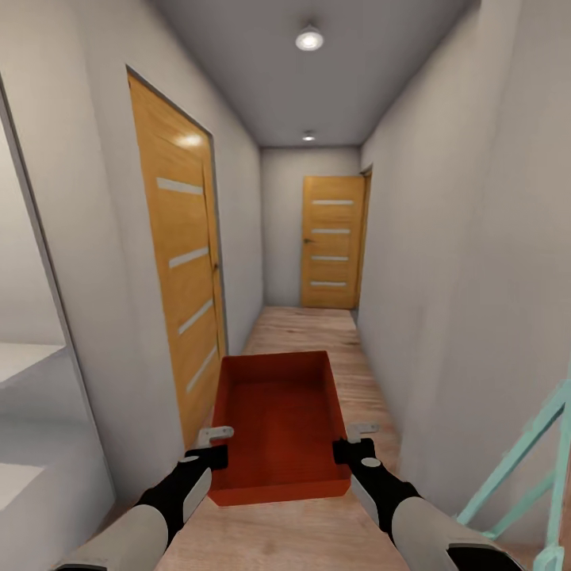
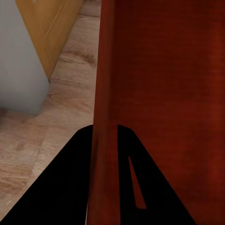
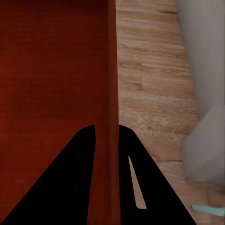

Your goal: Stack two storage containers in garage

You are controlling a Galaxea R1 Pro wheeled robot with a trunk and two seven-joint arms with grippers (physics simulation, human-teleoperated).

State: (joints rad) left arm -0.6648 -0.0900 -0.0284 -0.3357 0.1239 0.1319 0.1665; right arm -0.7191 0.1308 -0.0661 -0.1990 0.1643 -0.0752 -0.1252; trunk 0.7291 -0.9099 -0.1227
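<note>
A narrow hallway is seen from the head camera, with pale grey walls and a light wood plank floor point(image 1: 305, 333). At far left a white ledge point(image 1: 24, 357) is seen through an opening. On the left wall an orange wooden door point(image 1: 178, 270) with pale horizontal slats is set, closed. The left gripper point(image 1: 212, 446) is held low at the left side wall of a storage container point(image 1: 277, 420), near its close corner; in the left wrist view its two dark fingers point(image 2: 70, 187) are seen straddling the red wall point(image 2: 105, 140), one outside and one inside, pinched onto it. The container, orange-red and open-topped, is carried between both arms above the plank floor, level, its long axis pointing down the hall. Nothing is seen inside it; the bare red bottom is in plain view. The right gripper point(image 1: 349, 442) is clamped on the opposite side wall in the same way, confirmed in the right wrist view, fingers point(image 3: 154, 187) on either side of the wall point(image 3: 111, 93). At the hall's far end a second slatted orange door point(image 1: 333, 252) is noted, with two ceiling lights point(image 1: 309, 38) above. At lower right, pale teal bars point(image 1: 523, 468) are seen slanting.
</note>
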